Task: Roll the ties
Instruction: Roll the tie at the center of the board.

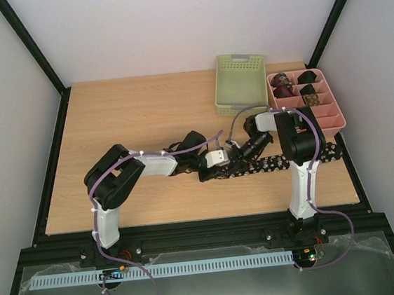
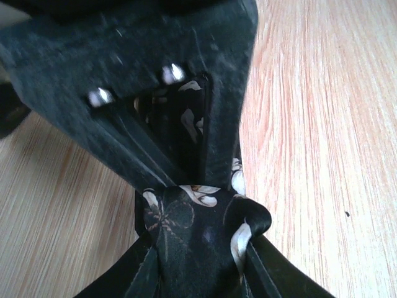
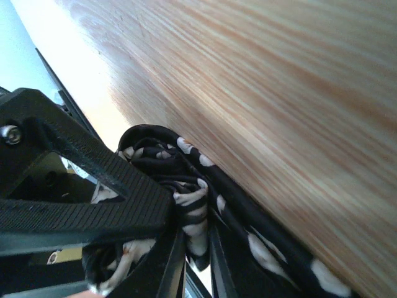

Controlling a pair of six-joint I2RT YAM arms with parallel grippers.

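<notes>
The wooden table (image 1: 144, 118) bears a dotted black tie (image 1: 266, 165), green basket (image 1: 243, 83) and pink tray (image 1: 328, 121).

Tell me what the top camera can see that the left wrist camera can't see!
Only the top camera shows the green basket, the pink tray with small rolled ties inside, the whole left arm and right arm, and the black tie stretching long towards the right. Only the left wrist camera shows the tie's pale pattern close up, with the fabric bunched between the fingers of the left gripper. Both show the black tie and the wooden table.
</notes>
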